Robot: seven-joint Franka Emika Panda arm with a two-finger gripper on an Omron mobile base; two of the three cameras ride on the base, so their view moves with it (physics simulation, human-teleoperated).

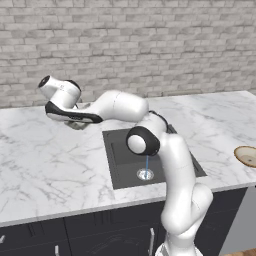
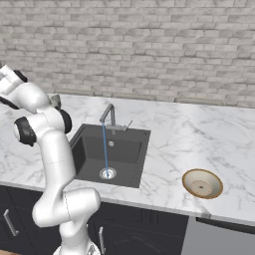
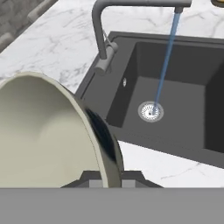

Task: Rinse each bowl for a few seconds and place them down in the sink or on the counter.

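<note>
My gripper (image 3: 105,177) clamps the rim of the deep bowl (image 3: 43,131), over the counter (image 1: 50,160) left of the sink (image 3: 175,105). Ahead of my hand, the faucet (image 3: 103,39) pours onto the drain (image 3: 151,111). The shallower bowl (image 2: 201,183) sits on the counter right of the sink.

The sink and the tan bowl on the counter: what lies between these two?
Between the sink and the tan bowl lies only bare marble counter, as the right base view shows.

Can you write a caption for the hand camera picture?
Gripper shut on the cream bowl beside the sink, faucet running.
</note>
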